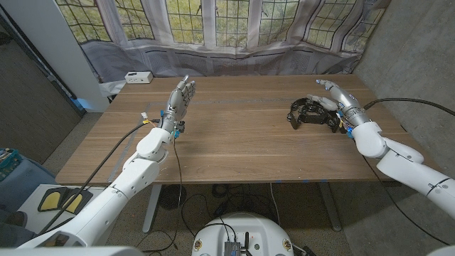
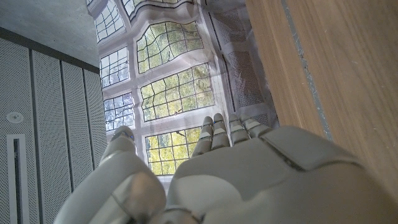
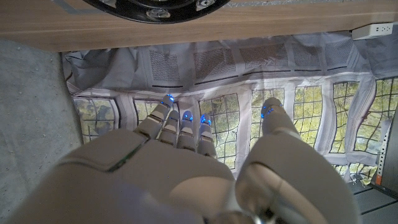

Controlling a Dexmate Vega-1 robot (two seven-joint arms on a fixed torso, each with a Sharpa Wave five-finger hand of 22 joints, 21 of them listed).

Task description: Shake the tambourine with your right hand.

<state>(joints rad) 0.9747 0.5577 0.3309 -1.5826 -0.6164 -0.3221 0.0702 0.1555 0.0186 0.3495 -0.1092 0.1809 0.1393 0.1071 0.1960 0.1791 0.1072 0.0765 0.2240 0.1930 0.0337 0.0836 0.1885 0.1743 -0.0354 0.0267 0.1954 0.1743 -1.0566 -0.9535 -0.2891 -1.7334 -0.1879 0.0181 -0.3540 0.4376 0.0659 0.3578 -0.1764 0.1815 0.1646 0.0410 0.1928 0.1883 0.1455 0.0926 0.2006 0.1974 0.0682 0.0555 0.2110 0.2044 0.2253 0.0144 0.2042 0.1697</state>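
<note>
The left arm (image 1: 128,181) comes in from the bottom corner and reaches up over the table. Its left hand (image 1: 178,102) stands up on its edge, with the fingers straight, close together and pointing away from the robot. It holds nothing. The right arm (image 1: 405,160) comes in from the other corner. The right hand (image 1: 334,98) is raised, with its fingers stretched out and the thumb apart. It holds nothing too.
</note>
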